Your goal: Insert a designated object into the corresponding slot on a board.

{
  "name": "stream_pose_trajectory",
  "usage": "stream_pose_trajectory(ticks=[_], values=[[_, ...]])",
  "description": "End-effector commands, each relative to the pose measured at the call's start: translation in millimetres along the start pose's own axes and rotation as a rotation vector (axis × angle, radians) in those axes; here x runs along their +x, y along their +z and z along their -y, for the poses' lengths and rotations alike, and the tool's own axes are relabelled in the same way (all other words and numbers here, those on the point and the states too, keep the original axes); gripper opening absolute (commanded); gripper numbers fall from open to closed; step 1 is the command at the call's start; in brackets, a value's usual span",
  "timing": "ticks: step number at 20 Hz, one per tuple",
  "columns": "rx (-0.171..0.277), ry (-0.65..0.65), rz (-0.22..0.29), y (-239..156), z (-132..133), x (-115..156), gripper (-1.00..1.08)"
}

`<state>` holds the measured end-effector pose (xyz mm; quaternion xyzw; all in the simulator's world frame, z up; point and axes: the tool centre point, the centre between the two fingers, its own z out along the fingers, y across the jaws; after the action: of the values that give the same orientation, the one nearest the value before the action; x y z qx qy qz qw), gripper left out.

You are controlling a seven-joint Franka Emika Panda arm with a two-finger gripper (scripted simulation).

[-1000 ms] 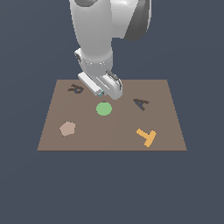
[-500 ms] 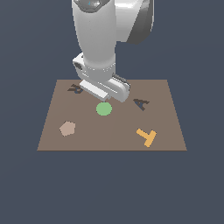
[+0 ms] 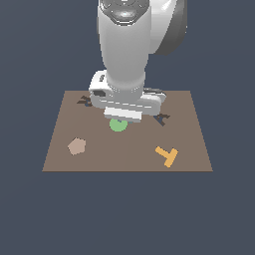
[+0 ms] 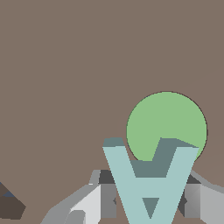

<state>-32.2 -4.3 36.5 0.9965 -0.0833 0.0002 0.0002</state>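
Observation:
In the wrist view my gripper (image 4: pixel 148 199) is shut on the pale teal A-shaped block (image 4: pixel 151 179), with a grey finger (image 4: pixel 94 203) on each side of it. The block hangs above the brown board (image 4: pixel 65 65), close to the green disc (image 4: pixel 166 124). In the exterior view the arm's hand (image 3: pixel 124 104) hides the block and the fingers. The dark A-shaped slot (image 3: pixel 161 119) lies on the board (image 3: pixel 127 159) just to the exterior view's right of the hand, partly covered by it.
A dark R-shaped recess (image 3: pixel 84 101) shows partly at the exterior view's left of the hand. The green disc (image 3: pixel 118 125) lies under the hand. A tan pentagon piece (image 3: pixel 76 146) and an orange T piece (image 3: pixel 167 155) lie nearer the board's front edge.
The hand has moved from the R-shaped recess toward the exterior view's right and has turned, so it now sits above the green disc near the A-shaped slot.

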Motion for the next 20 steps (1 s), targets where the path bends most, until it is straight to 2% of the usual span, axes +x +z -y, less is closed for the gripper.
stream_pose_trajectory(ticks=[1, 11, 20], values=[[0.0, -0.133, 0.0, -0.7, 12.8, 5.7, -1.0], [0.0, -0.644, 0.0, -2.5, 66.0, 8.9, -1.0], [0.0, -0.965, 0.0, -3.5, 97.6, -3.9, -1.0]])
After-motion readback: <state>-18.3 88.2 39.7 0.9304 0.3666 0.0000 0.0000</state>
